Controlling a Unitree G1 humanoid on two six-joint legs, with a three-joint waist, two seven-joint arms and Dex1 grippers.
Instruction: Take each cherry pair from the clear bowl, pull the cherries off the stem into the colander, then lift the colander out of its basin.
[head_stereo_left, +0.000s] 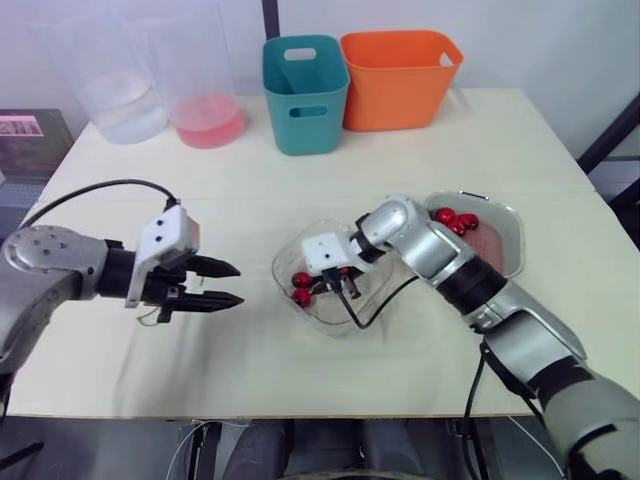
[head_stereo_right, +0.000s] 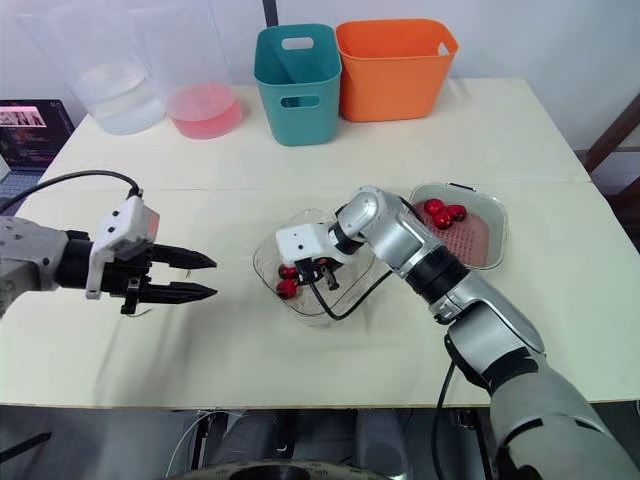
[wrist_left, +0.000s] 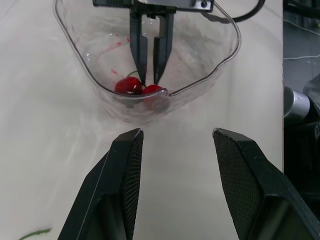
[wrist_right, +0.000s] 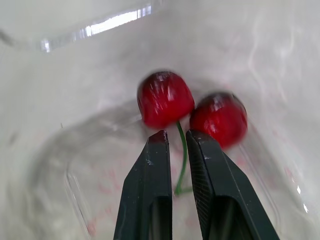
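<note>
The cherry pair (wrist_right: 165, 98) is lying in the clear bowl (head_stereo_left: 290, 255) at the tabletop's (head_stereo_left: 450, 150) middle; the right gripper (wrist_right: 176, 137) is straddling its stem (wrist_right: 181, 150), fingers (wrist_right: 152, 175) narrowly parted, not yet pinching. The left gripper (head_stereo_left: 232, 284) is hovering spread beside the bowl, likely ready for pulling.

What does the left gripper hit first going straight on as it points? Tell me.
The left gripper would most likely meet the near wall of the clear bowl, straight ahead of its open fingers; the cherry pair lies just behind it. Height is hard to judge.
</note>
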